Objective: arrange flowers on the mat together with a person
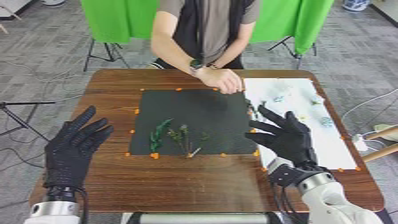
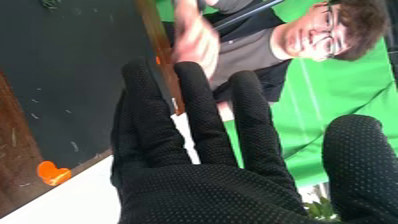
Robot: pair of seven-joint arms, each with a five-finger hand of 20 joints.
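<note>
Across the near half of the dark mat (image 1: 200, 103), the leafy sprig (image 1: 158, 135) and the thin stems (image 1: 185, 138) lie side by side, cut ends towards me, presumably so they read as one upright spray with room beyond for blooms. I take the pale flowers (image 1: 326, 121) on the white sheet (image 1: 336, 152) as stock set aside for adding. The orange pieces (image 1: 155, 155) round the mat probably mark or pin its edge. The person's hand (image 1: 220, 80) is at the far edge; I can't tell whether it holds anything. My right hand (image 1: 289, 142) hangs over the sheet beside the mat, fingers spread, empty; my left hand (image 1: 69, 152) is raised left of the mat, likewise extended and empty, leaving the person space.
</note>
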